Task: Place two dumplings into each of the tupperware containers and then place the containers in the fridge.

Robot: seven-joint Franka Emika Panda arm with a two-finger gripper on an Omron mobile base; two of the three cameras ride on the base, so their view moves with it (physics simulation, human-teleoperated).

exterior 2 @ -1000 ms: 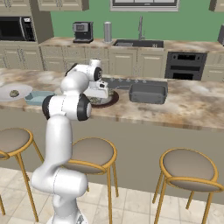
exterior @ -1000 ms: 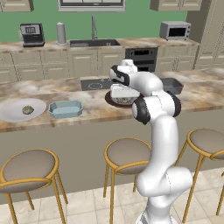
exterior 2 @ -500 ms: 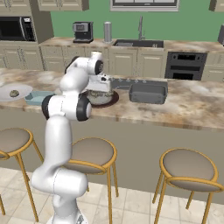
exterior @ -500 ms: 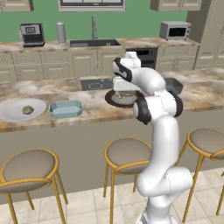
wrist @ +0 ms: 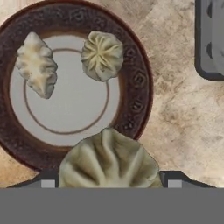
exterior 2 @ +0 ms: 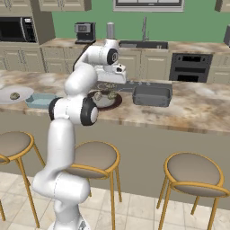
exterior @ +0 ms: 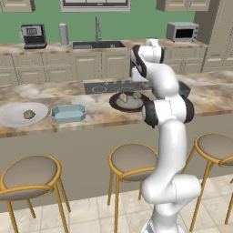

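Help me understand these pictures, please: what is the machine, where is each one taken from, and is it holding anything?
It is a white robot arm on a drivable base in a simulated kitchen. Two pictures come from cameras on the base, behind the arm to its left and right. The third looks down from the hand itself. On the marble counter lie a dark brown plate with two dumplings, a white plate with one more, a pale blue tupperware container and a dark grey one. The gripper hangs above the brown plate, shut on a third dumpling filling the bottom of the hand view.
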